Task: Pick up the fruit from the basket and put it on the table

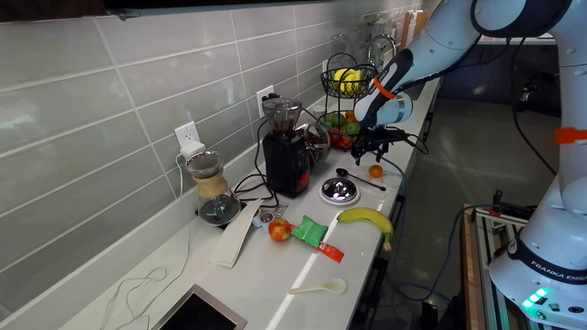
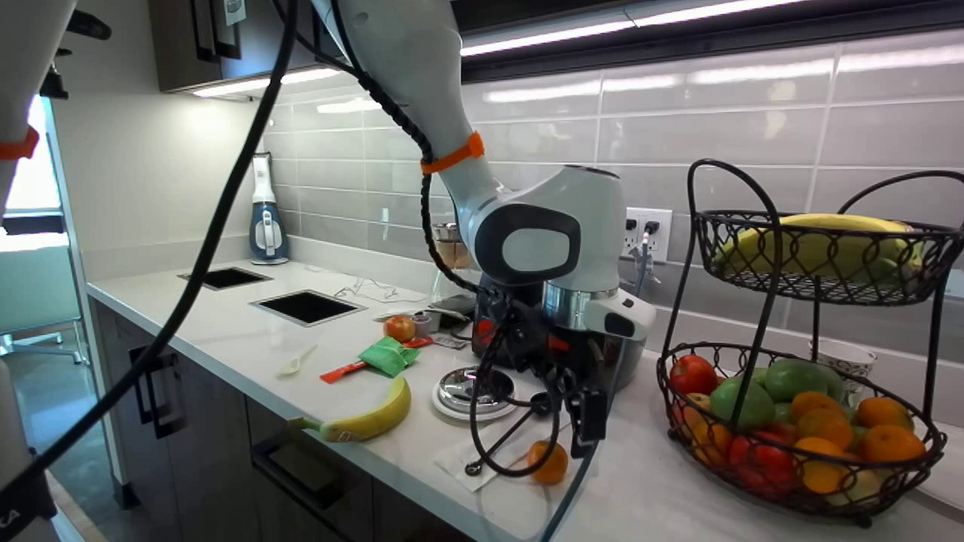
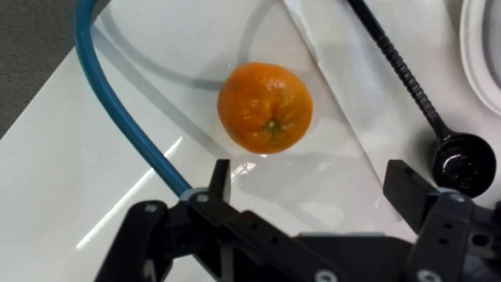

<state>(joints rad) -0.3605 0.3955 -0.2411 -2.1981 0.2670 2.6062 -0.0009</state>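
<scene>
The small orange fruit (image 1: 375, 171) (image 2: 548, 462) (image 3: 264, 107) rests on the white countertop (image 1: 257, 293) (image 2: 648, 497) (image 3: 51, 176), near its front edge. My gripper (image 1: 368, 158) (image 2: 584, 421) is above the countertop close to the fruit. In the wrist view my gripper (image 3: 307, 168) is open, with nothing between its fingers; the fruit lies beyond the fingertips, nearer the left finger. The black wire basket (image 1: 328, 87) (image 2: 828, 301) stands behind the gripper, with bananas in its upper tier and mixed fruit in its lower tier.
A black scoop (image 1: 362, 178) (image 3: 464, 164) and a round shiny lid (image 1: 339, 190) (image 2: 474, 388) lie beside the fruit. A blue hose (image 3: 117, 117) crosses the countertop edge. A banana (image 1: 367, 217), an apple (image 1: 279, 229), a green packet (image 1: 310, 230) and a coffee grinder (image 1: 284, 160) are nearby.
</scene>
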